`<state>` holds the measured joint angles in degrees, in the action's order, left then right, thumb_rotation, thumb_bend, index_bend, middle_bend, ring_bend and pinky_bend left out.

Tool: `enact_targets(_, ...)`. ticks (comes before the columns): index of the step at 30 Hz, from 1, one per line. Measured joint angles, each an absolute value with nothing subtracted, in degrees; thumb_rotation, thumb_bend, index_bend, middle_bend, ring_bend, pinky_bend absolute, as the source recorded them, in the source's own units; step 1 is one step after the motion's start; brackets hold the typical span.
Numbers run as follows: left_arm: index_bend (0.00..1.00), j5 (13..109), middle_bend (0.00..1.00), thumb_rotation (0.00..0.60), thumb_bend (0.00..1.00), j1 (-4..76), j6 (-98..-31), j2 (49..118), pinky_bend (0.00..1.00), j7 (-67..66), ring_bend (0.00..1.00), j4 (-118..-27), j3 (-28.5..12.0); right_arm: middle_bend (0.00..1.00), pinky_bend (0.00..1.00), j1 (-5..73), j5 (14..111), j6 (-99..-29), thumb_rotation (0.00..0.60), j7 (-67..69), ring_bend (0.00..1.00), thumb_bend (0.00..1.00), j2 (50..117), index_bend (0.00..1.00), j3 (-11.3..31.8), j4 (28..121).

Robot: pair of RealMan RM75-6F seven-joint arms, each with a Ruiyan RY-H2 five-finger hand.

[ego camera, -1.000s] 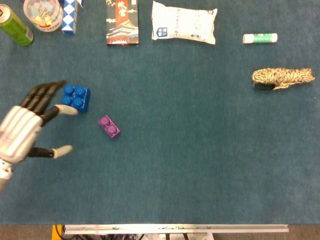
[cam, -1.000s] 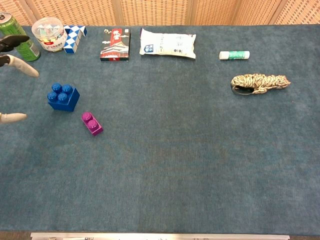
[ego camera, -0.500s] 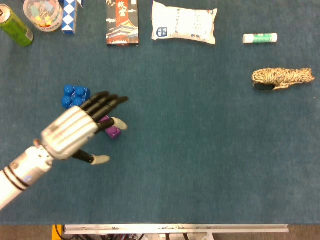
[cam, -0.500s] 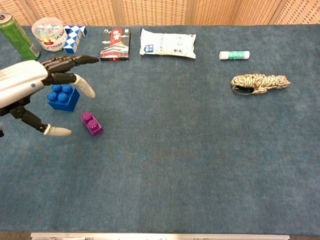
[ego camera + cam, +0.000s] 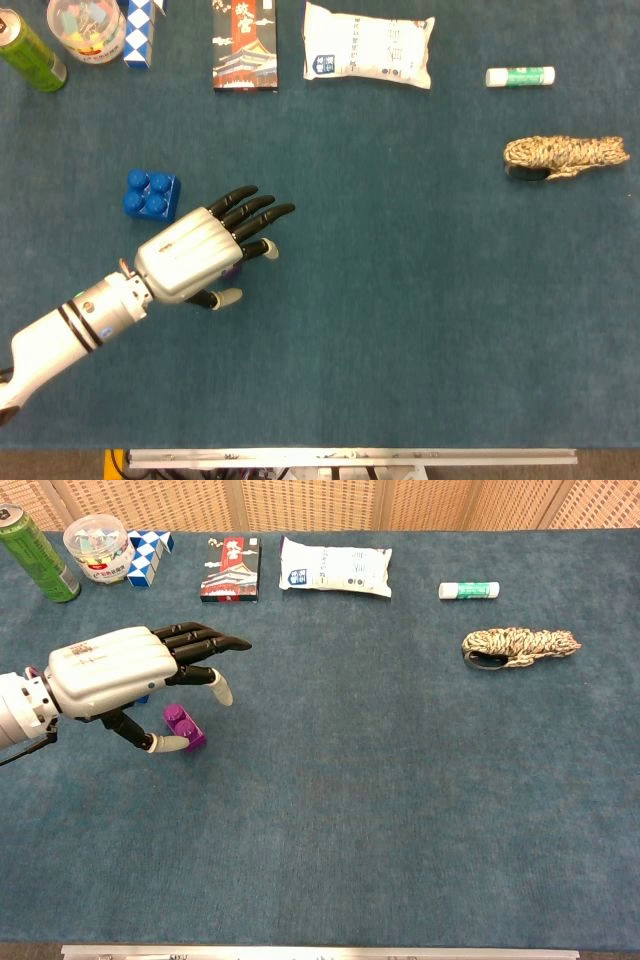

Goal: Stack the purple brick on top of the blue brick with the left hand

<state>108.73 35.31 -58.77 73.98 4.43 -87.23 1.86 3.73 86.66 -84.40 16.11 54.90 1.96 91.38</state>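
The blue brick (image 5: 152,193) sits on the blue-green cloth at the left, studs up. My left hand (image 5: 205,255) hovers just right of it with fingers spread, covering most of the purple brick in the head view. In the chest view the purple brick (image 5: 184,724) lies on the cloth beneath the left hand (image 5: 125,673), between the thumb tip and a downward-curled finger, with nothing closed on it. The hand hides most of the blue brick in the chest view. My right hand appears in neither view.
Along the far edge stand a green can (image 5: 30,50), a clear tub (image 5: 88,25), a blue-white block toy (image 5: 143,20), a red-black box (image 5: 243,45) and a white packet (image 5: 368,45). A glue stick (image 5: 520,76) and a rope bundle (image 5: 565,155) lie at the right.
My left hand has swept in from the left edge, passed the blue brick and come down over the purple brick. Neither brick has moved.
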Motion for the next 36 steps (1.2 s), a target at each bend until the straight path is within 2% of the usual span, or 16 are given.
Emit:
enact_targets(10,0.31,105.2,0.0,0.6,0.25,37.6,-54.3,76.1,0.05,-1.6,0.0,-85.1,2.4,0.27,0.21,3.5,86.6,-84.3,0.6,17.0,0.08,0.49,54.6,0.24,2.2,91.0)
enact_targets(36,0.33,99.1,0.0,0.6,0.25,40.1,-50.6,77.8,0.05,-9.8,0.0,-83.2,4.0,0.27,0.21,3.7,86.8,-83.1,0.6,16.5,0.08,0.49,54.6,0.24,2.2,91.4)
